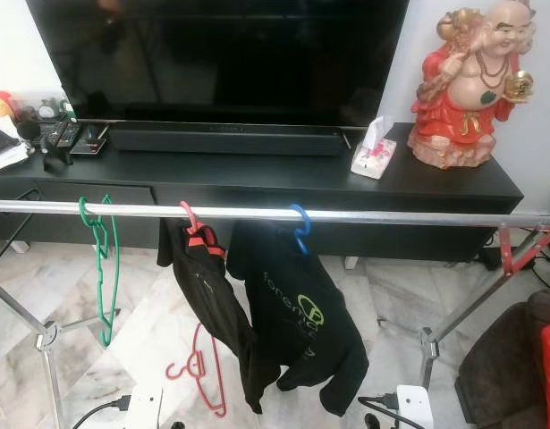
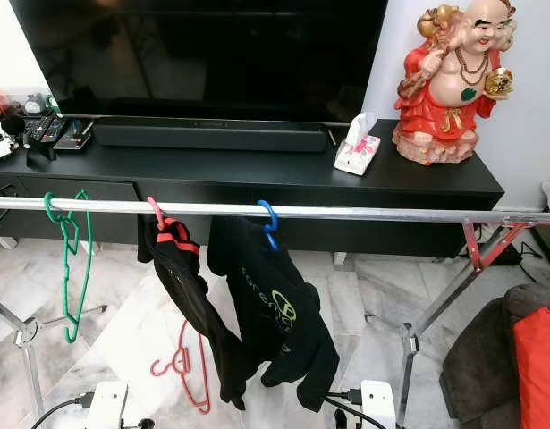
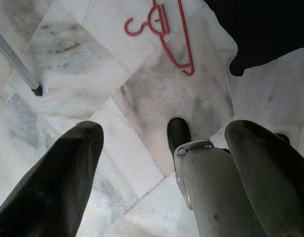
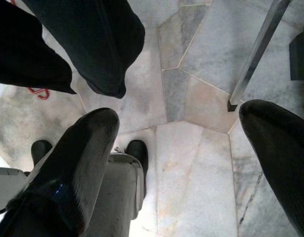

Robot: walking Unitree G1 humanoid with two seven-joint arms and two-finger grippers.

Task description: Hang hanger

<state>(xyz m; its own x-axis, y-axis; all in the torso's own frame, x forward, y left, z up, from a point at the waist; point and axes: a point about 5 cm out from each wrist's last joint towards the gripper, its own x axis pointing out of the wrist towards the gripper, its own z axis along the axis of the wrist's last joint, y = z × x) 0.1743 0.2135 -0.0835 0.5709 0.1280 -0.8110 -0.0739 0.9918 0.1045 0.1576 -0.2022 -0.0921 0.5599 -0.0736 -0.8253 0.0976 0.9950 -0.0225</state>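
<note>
One red hanger (image 1: 198, 371) lies on the floor (image 1: 149, 344).
Both my grippers, left (image 3: 161, 163) and right (image 4: 179, 163), hang released; I'd grab its hook, then lift to the rail (image 1: 391, 215).

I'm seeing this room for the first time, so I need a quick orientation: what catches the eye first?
A metal rail crosses the front, carrying a bare green hanger at the robot's left and two black garments, on a red hanger and a blue hanger. Another red hanger lies on the marble floor beneath. Behind, a red laughing statue stands on the black cabinet.
</note>
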